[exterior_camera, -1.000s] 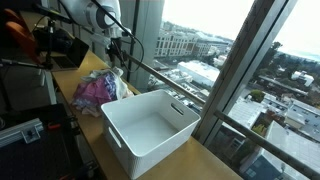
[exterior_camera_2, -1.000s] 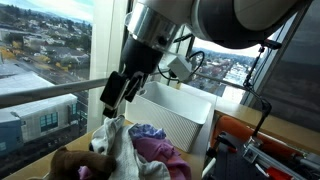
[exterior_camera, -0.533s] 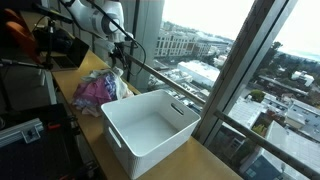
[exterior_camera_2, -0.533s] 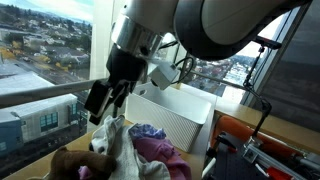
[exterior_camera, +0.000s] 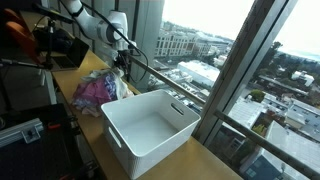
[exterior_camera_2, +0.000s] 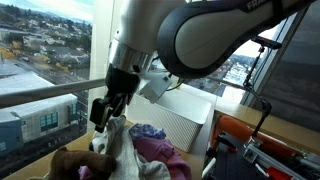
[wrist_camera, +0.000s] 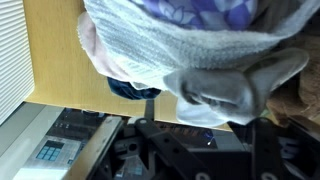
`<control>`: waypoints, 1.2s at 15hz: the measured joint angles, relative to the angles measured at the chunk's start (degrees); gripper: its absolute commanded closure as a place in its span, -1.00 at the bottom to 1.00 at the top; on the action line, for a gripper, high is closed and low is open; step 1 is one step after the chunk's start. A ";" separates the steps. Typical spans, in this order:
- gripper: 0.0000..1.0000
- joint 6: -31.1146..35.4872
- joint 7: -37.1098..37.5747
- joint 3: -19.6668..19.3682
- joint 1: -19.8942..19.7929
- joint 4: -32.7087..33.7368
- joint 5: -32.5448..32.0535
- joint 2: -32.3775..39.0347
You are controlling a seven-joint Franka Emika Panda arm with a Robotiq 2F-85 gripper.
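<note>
A pile of clothes (exterior_camera: 100, 90) lies on the wooden table, with pink, purple and white-grey pieces. It also shows in the exterior view (exterior_camera_2: 135, 152) and in the wrist view (wrist_camera: 190, 45). My gripper (exterior_camera: 121, 63) hangs just over the window-side end of the pile. In an exterior view my gripper (exterior_camera_2: 100, 113) is right above a white-grey cloth (exterior_camera_2: 115, 145). In the wrist view my gripper's (wrist_camera: 200, 128) dark fingers stand apart, open and empty, with the grey cloth (wrist_camera: 230, 85) between and just ahead of them.
A white plastic basket (exterior_camera: 120, 135) stands on the table next to the pile, also seen in an exterior view (exterior_camera_2: 190, 125). A window rail (exterior_camera_2: 40, 95) runs along the table's edge. A brown plush thing (exterior_camera_2: 70, 160) lies by the pile. Equipment (exterior_camera: 30, 45) stands behind.
My gripper has come down and moved toward the window end of the pile, from well above it to just over the white-grey cloth. The clothes and basket have not moved.
</note>
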 measured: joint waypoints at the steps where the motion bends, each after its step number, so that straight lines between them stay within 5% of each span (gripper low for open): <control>1: 0.29 -0.54 0.19 -0.01 0.00 0.48 0.11 -0.05; 6: 0.98 -7.10 1.28 0.06 -0.09 1.76 2.89 -4.70; 10: 1.00 -12.65 1.39 0.03 -1.38 1.80 4.05 -10.16; 11: 0.48 -13.57 1.39 0.03 -1.68 1.81 4.16 -11.12; 13: 0.36 -13.90 1.42 0.29 -1.68 1.81 4.24 -11.85; 18: -0.40 -13.38 2.92 2.10 1.12 1.61 4.16 -8.54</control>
